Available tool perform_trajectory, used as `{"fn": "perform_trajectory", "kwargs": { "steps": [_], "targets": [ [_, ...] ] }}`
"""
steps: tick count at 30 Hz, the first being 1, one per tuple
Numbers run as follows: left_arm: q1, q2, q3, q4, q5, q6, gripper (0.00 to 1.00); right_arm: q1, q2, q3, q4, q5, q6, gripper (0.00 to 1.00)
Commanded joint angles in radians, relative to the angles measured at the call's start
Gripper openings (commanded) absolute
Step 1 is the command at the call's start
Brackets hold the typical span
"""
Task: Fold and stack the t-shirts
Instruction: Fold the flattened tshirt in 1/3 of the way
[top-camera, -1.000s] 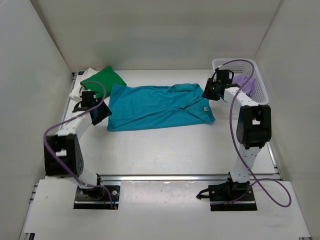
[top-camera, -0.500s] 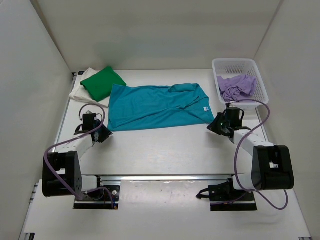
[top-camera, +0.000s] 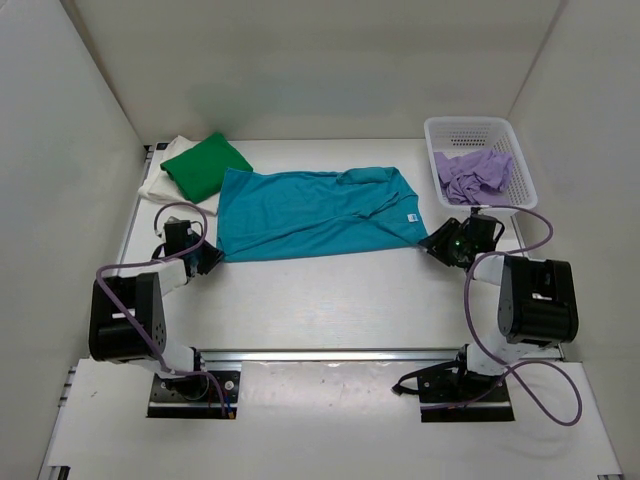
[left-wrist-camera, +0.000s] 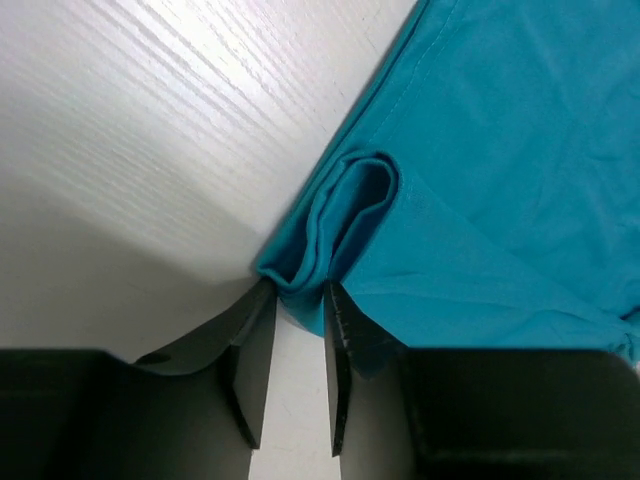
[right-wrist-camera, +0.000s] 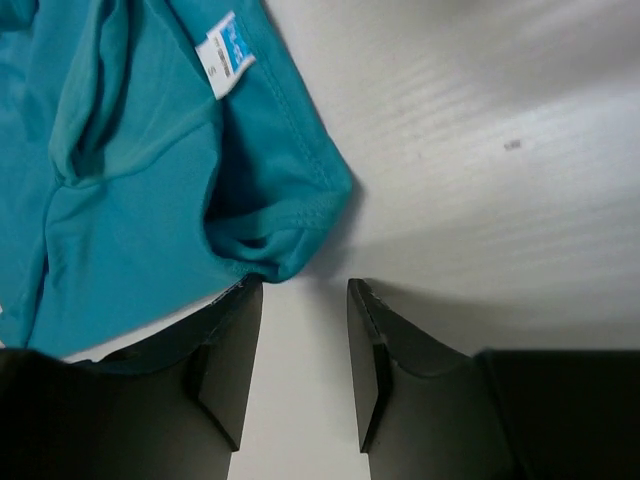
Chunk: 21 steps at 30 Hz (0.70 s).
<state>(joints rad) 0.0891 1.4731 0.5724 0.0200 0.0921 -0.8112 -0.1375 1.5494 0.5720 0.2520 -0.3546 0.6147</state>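
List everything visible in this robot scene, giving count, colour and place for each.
table: one, white
basket: one, white mesh, far-right corner
teal t-shirt: one, teal, spread flat mid-table
cream-white t-shirt: one, cream-white, far-left corner
green t-shirt: one, green, folded on the cream-white one
lilac t-shirt: lilac, crumpled in the basket; count unclear
arms: two, black-and-white, near edge
cables: two, purple, along them
left fingers: two, black, at teal shirt's near-left corner
right fingers: two, black, apart, by its near-right corner
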Motion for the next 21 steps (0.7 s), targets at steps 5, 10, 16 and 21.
{"fn": "perform_trajectory", "kwargs": {
  "steps": [5, 10, 16, 21],
  "targets": [
    [0.018, 0.05, 0.02, 0.029, 0.0, -0.016, 0.2, -0.004, 0.092, 0.055, 0.167, -0.027, 0.066, 0.24],
    [0.02, 0.047, 0.03, 0.023, -0.006, -0.005, 0.06, -0.004, 0.078, 0.054, 0.168, -0.023, 0.074, 0.09],
    [0.018, 0.032, 0.073, -0.02, -0.037, 0.038, 0.0, -0.024, -0.003, 0.025, 0.142, -0.004, 0.062, 0.0],
    [0.064, -0.025, 0.047, -0.118, 0.009, 0.07, 0.0, -0.02, -0.093, -0.026, 0.066, 0.051, 0.048, 0.0]
  ]
}}
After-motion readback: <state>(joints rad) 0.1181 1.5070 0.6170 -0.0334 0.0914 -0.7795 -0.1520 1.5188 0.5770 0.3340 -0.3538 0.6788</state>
